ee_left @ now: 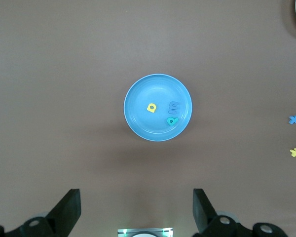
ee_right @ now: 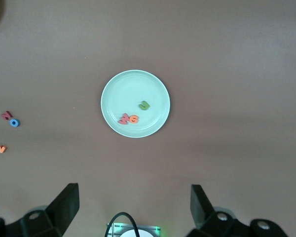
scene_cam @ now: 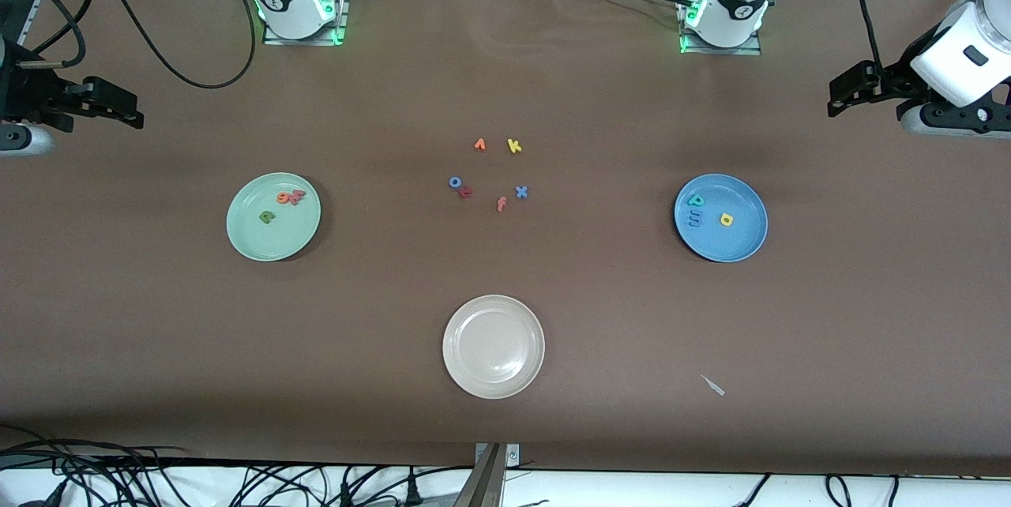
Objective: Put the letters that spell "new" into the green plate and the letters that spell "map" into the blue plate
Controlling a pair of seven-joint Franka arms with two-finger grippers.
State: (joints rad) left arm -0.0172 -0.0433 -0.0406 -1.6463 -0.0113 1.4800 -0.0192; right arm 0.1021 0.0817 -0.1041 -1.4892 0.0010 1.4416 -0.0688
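The green plate (scene_cam: 253, 242) (ee_right: 121, 91) lies toward the right arm's end and holds a green "n" (scene_cam: 267, 216) (ee_right: 144, 105), an orange "e" (scene_cam: 283, 197) (ee_right: 133, 118) and a pinkish-red "w" (scene_cam: 296, 196) (ee_right: 123, 119). Toward the left arm's end, the blue plate (scene_cam: 742, 242) (ee_left: 143, 91) holds a teal "p" (scene_cam: 696, 200) (ee_left: 172, 120), a blue "m" (scene_cam: 694, 219) (ee_left: 173, 107) and a yellow "a" (scene_cam: 726, 219) (ee_left: 151, 107). My right gripper (scene_cam: 126, 108) (ee_right: 134, 195) and left gripper (scene_cam: 839, 95) (ee_left: 136, 197) both hang open and empty, high over the table's ends.
A cream-beige plate (scene_cam: 494, 309) sits nearest the front camera. Loose letters lie mid-table: an orange one (scene_cam: 479, 144), yellow "k" (scene_cam: 514, 146), blue "o" (scene_cam: 455, 182), dark red one (scene_cam: 466, 192), salmon "f" (scene_cam: 501, 204), blue "x" (scene_cam: 520, 191). A white scrap (scene_cam: 713, 385) lies near the front edge.
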